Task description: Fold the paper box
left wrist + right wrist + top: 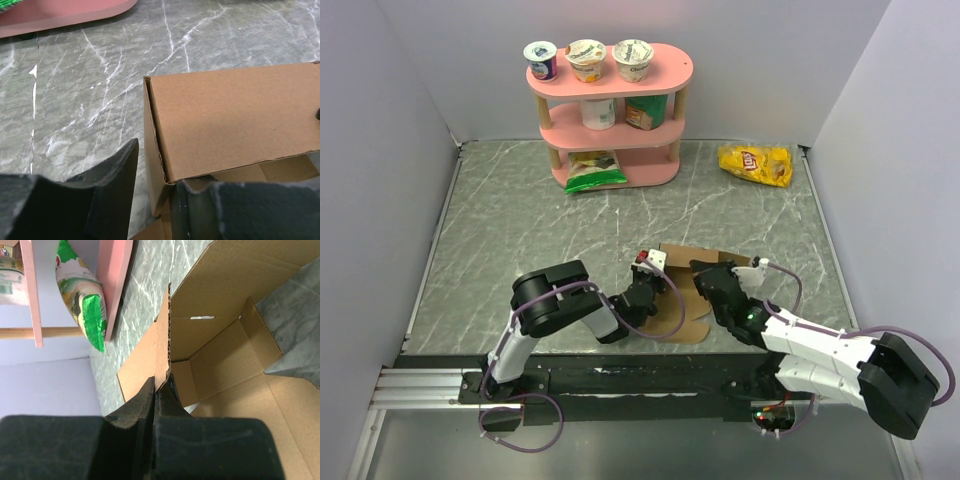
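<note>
The paper box (688,300), partly folded, sits near-centre on the marble table (520,220). The right gripper (160,382) is clamped on one upright panel edge. The left gripper (156,172) straddles the box's left wall, jaws partly spread, with the outer finger (117,185) clear of the cardboard.

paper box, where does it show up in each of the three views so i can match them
Top external: the paper box lies just below the centre of the picture.
Left wrist: it fills the right half, with one corner near the middle.
Right wrist: it runs from the centre to the right edge, seen from inside.
Shared landmark: the pink shelf, top centre, top left corner, upper left.
</note>
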`<act>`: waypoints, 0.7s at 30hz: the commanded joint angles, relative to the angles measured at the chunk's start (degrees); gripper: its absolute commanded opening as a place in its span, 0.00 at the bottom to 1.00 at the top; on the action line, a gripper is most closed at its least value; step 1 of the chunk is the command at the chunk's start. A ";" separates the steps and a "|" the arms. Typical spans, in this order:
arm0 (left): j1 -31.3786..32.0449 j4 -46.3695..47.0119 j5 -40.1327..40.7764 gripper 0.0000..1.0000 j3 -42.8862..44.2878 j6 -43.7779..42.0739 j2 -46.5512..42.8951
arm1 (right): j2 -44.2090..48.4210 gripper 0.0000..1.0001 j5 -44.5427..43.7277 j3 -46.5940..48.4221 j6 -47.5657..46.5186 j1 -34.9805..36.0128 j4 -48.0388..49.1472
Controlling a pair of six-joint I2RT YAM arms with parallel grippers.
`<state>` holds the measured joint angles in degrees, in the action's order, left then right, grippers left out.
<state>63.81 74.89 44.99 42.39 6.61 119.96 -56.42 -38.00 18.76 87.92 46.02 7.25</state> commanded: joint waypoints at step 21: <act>-5.97 -2.45 -15.27 0.30 -16.45 -3.02 -18.69 | 24.15 0.99 2.57 4.18 -29.18 0.30 -20.25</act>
<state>59.57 75.26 38.94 28.84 -0.16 110.26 -39.07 -36.34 19.68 71.37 46.46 -8.80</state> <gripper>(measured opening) 0.298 0.971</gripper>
